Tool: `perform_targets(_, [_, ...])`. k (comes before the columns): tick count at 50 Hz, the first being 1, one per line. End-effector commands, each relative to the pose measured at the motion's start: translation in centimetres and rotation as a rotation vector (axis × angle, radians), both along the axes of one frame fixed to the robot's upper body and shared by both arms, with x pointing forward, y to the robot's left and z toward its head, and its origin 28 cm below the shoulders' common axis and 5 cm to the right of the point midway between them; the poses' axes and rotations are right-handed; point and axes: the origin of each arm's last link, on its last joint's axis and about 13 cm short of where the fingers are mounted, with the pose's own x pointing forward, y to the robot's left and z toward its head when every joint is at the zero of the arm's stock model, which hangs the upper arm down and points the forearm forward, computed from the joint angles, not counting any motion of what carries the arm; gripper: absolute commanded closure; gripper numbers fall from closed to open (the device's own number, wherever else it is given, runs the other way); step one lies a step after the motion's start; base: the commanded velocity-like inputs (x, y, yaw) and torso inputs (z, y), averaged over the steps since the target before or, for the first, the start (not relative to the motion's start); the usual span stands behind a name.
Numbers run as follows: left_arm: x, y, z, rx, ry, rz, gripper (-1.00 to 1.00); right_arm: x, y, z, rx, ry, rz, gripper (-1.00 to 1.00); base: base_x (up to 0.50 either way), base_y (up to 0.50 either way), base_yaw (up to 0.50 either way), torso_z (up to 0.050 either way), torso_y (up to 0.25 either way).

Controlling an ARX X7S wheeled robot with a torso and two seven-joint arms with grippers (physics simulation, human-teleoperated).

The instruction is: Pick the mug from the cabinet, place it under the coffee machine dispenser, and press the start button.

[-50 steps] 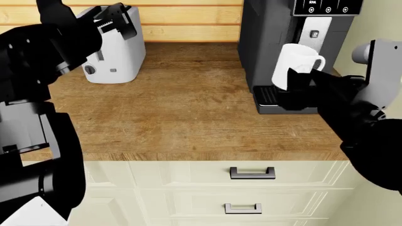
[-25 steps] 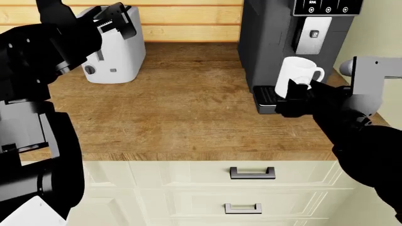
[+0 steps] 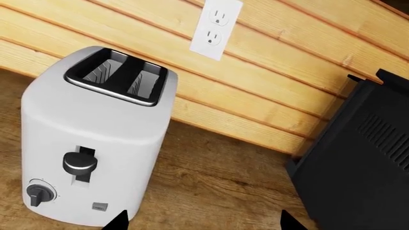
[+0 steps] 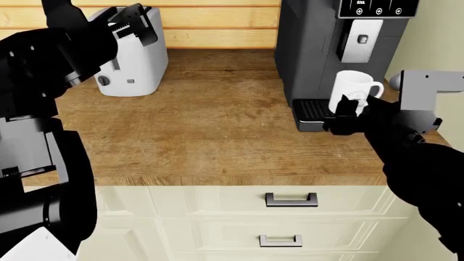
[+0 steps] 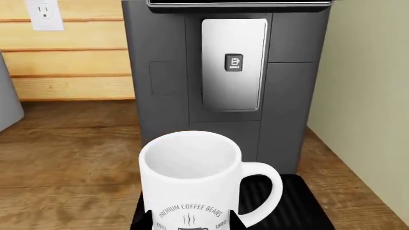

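The white mug [image 4: 353, 88] with a printed logo is held upright in my right gripper [image 4: 346, 111], whose fingers are shut on its lower sides. In the right wrist view the mug [image 5: 191, 175] stands over the front part of the black drip tray [image 5: 305, 203], its handle to the side. It is below and in front of the silver-grey dispenser [image 5: 234, 64] of the dark-grey coffee machine [image 4: 312, 49]. I cannot tell whether the mug rests on the tray. The dispenser [image 4: 360, 41] is above the mug. My left gripper [image 4: 134, 24] is open and empty, raised by the toaster.
A white toaster [image 4: 130, 62] stands at the back left of the wooden counter [image 4: 217, 125]; it also shows in the left wrist view [image 3: 89, 143] below a wall outlet [image 3: 216, 26]. The machine's buttons [image 4: 378, 10] are on its top panel. Cream drawers [image 4: 290, 200] lie below the counter edge.
My right gripper has lowered the mug and carried it slightly right, from level with the dispenser down to the drip tray. The left arm has not moved.
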Motion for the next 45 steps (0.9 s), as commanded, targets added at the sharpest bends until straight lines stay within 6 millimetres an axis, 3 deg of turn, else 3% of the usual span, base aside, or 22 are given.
perform_targets(1, [0.0,0.0,-0.1,-0.001,0.001,0.000,-1.00,0.7,-0.5,-0.3,-0.033,-0.004,-0.032,1.00,0.00,0.00,0.00,0.000,0.000])
perform_targets(45, [0.1,0.1,-0.1,-0.008,0.002,0.001,-1.00,3.9,-0.9,-2.3,-0.042,0.055,-0.084,1.00,0.00,0.00,0.00,0.000,0.000])
